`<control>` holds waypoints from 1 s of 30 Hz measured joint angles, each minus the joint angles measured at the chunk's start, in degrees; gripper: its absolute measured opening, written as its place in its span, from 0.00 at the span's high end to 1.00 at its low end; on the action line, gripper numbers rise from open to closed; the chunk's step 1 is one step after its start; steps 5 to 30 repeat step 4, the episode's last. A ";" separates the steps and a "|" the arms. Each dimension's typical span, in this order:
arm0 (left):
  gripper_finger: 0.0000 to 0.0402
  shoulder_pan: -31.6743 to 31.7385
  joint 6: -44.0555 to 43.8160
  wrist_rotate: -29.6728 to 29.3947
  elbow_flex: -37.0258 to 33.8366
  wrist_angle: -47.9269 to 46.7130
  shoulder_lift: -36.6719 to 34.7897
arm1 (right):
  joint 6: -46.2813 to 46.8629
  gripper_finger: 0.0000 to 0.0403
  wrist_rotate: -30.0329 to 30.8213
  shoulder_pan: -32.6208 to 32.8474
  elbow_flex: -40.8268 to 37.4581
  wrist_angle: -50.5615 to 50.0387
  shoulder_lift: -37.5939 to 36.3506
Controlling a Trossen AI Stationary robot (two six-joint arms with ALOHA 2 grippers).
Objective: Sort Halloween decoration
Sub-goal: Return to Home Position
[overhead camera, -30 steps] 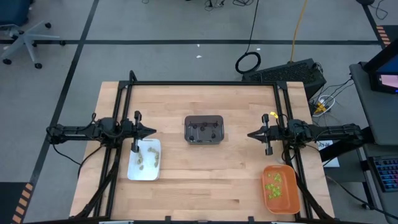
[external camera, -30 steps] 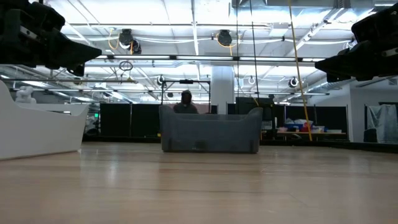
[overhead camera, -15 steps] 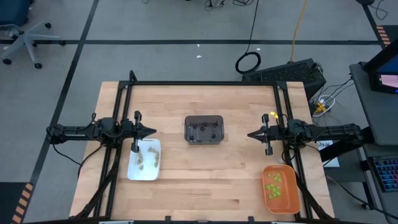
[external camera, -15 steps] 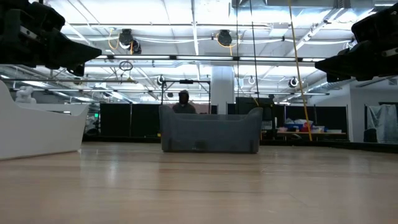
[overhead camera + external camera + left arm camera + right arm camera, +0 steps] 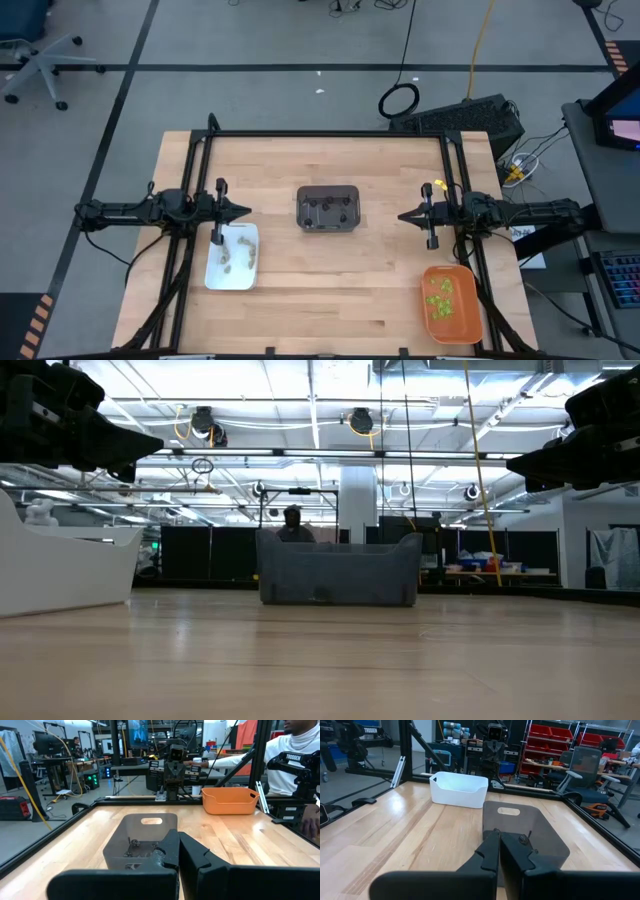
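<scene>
Between the two end effectors: a dark grey tray point(image 5: 328, 189) stands on the desk point(image 5: 330, 300), ahead of both tips and well apart from each. Dark brown-black trinkets point(image 5: 330, 208) lie inside it.
Left end effector point(image 5: 247, 212): drawn in at its own side of the desk and raised off the wood, pointing at the grey tray. The left wrist view shows its fingers pressed together with nothing between them.
Right end effector point(image 5: 401, 216): mirrors the left on the opposite side, also raised. Its fingers are closed and empty in the right wrist view.
White tray point(image 5: 214, 280): just beside the left end effector, one end of it beneath the wrist. It holds the pale tan trinkets point(image 5: 228, 258).
Orange tray point(image 5: 455, 332): near the right end effector, off to its side towards the desk corner. It holds the lime-green trinkets point(image 5: 438, 298).
Loose pieces: none that I can make out on the bare wood between the trays.
Step in hand: judged to be the return to the rest pose, since both arms are tucked symmetrically and carry nothing. With each colour in its own tray, the sorting looks complete.
Next move: probably very little. It calls for settling both arms at rest with fingers closed, well clear of the tray rims, so that nothing already sorted gets knocked.
</scene>
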 joint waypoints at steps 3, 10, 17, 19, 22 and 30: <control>1.00 0.00 0.02 0.00 0.01 0.02 -0.02 | 0.00 1.00 0.00 0.00 -0.01 -0.01 0.00; 1.00 0.00 0.00 0.00 0.01 0.01 -0.02 | 0.00 1.00 0.00 0.02 0.00 0.01 0.00; 1.00 0.00 0.00 0.00 0.01 0.01 -0.02 | 0.00 1.00 0.00 0.02 0.00 0.01 0.00; 1.00 0.00 0.00 0.00 0.01 0.01 -0.02 | 0.00 1.00 0.00 0.02 0.00 0.01 0.00; 1.00 0.00 0.00 0.00 0.01 0.01 -0.02 | 0.00 1.00 0.00 0.02 0.00 0.01 0.00; 1.00 0.00 0.00 0.00 0.01 0.01 -0.02 | 0.00 1.00 0.00 0.02 0.00 0.01 0.00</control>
